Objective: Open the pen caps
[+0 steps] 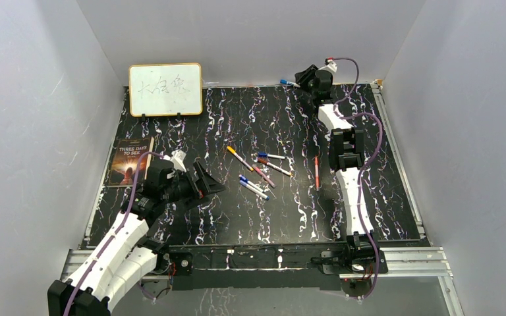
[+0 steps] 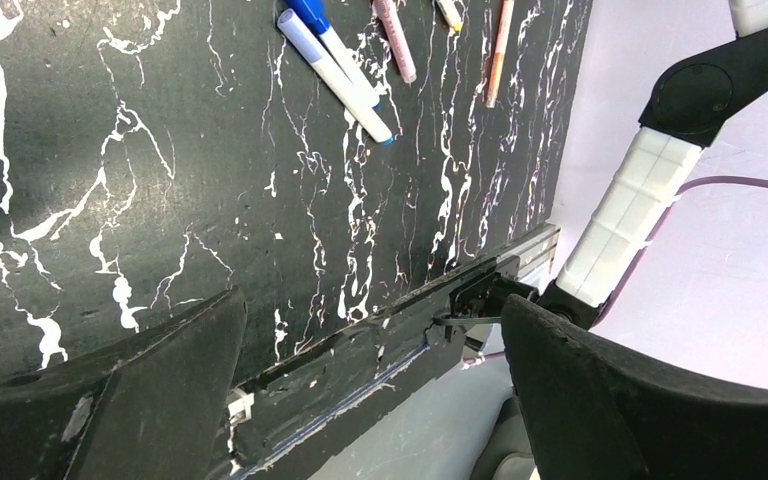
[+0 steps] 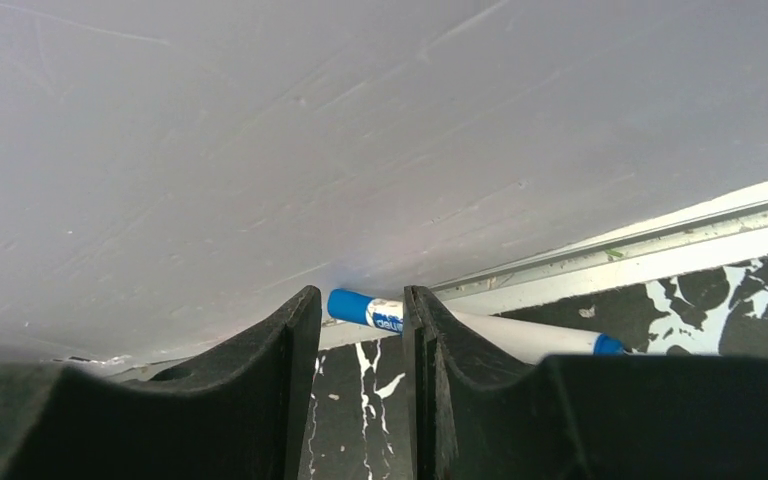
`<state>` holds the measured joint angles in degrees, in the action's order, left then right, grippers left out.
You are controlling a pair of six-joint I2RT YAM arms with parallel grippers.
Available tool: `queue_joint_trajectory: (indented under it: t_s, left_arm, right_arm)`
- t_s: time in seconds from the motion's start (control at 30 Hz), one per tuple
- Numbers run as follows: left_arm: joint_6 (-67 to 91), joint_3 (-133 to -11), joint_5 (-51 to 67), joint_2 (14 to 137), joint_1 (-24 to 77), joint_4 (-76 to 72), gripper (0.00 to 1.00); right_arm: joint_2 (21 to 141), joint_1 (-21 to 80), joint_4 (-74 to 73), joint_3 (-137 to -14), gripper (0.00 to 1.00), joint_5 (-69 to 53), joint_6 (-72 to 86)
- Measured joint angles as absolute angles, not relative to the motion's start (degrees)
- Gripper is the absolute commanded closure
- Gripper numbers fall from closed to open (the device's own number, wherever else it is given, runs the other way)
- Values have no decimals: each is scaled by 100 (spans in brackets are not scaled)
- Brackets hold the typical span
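Blue pen cap (image 3: 348,306) at table (image 1: 290,217) far edge, right of whiteboard (image 1: 165,89). Pen (image 3: 490,333) axis crosswise, just beyond right jaws: slightly apart, empty. Left jaws wide apart, well away.

Pens (image 1: 260,168) centre, book (image 1: 130,162) left, whiteboard (image 1: 165,89) behind

white arm shells (image 1: 354,197) | black joints (image 1: 346,150) | purple cables (image 2: 750,181) | black gripper fingers (image 2: 600,400)
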<state>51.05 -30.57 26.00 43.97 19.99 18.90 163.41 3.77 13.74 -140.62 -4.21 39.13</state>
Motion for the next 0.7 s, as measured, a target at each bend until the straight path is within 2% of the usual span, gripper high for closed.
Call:
queue_joint_trajectory:
  t_s: [0.7]
  left_arm:
    - [5100, -2936, 2644, 4486, 1999, 1673, 1]
  right_arm:
    - [16518, 390, 1347, -14315, 68, -185, 3605]
